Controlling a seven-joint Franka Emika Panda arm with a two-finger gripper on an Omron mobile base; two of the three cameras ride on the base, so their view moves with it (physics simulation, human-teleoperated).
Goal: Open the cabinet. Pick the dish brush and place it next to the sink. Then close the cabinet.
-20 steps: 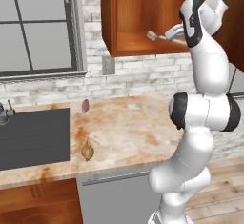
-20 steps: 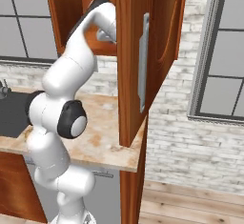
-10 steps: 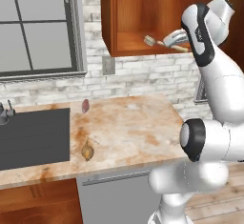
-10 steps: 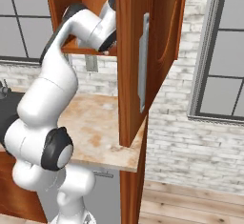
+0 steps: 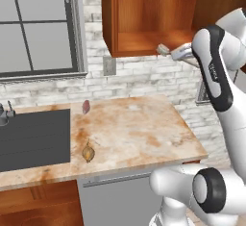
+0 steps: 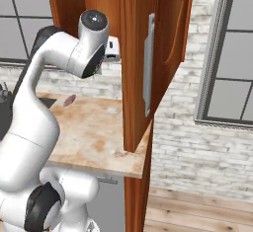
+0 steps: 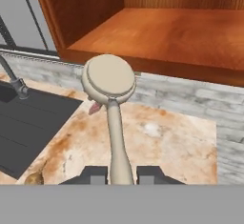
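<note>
The cabinet (image 5: 144,18) on the wall hangs open, its shelf (image 7: 162,32) bare; its door (image 6: 165,53) with the silver bar handle (image 6: 148,65) swings out toward the right base camera. My gripper (image 7: 121,173) is shut on the thin handle of the dish brush (image 7: 108,77), whose round cream head points away from the hand. From the left base view, the gripper (image 5: 177,53) holds the dish brush (image 5: 163,50) just in front of and slightly below the shelf's front edge, high above the counter. The dark sink (image 5: 33,138) lies at the counter's left end.
A yellowish-brown lump (image 5: 88,153) and a small pinkish lump (image 5: 86,106) lie on the marble counter (image 5: 139,133) right of the sink. A small faucet (image 7: 12,77) stands at the sink's back. The open door (image 6: 133,102) juts out over the counter's right end.
The hand has drawn back and down out of the cabinet with the dish brush held; the brush head now sits outside the shelf's front edge. The arm's elbow has swung right.
</note>
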